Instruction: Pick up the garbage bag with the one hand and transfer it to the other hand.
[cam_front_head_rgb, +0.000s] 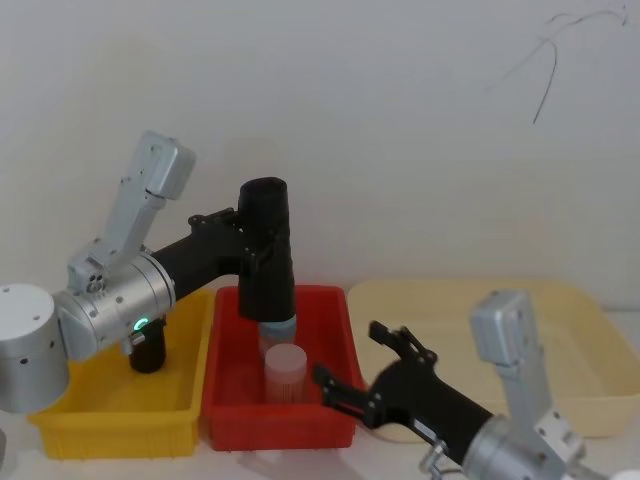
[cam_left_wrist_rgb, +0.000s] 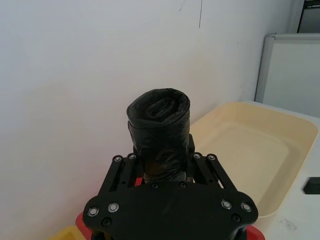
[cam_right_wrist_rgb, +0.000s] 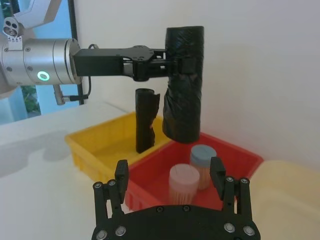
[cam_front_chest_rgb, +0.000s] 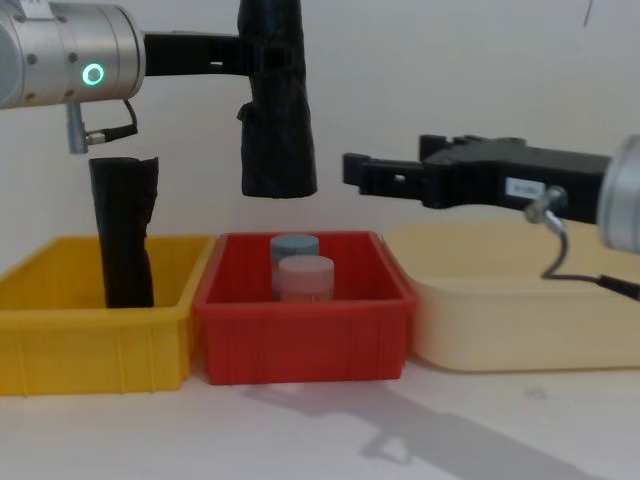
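**Bag held above the red bin: clearances and tool state**

1. Take the red bin on the table as your reference.
2. Find the garbage bag. It hangs upright in the air above the red bin, over the bin's left half. Its lower end is well above the bin's rim.
3. Check the room below. Two jars stand inside the red bin, a blue-lidded jar at the back and a pink-lidded jar in front of it. There is open air between their lids and the bag's lower end.
4. Check the left side. A yellow bin sits against the red bin's left wall. A slimmer black roll stands in it, apart from the held bag.
5. Check the right side. A cream tray lies just right of the red bin.
6. Confirm the left tool. It reaches in level from the left of the red bin and is clenched on the bag's upper part, one finger on each side.
7. Confirm the right tool. It hovers above the red bin's right edge with its fingers spread wide, grasping nothing. It points toward the bag, near it but not touching.
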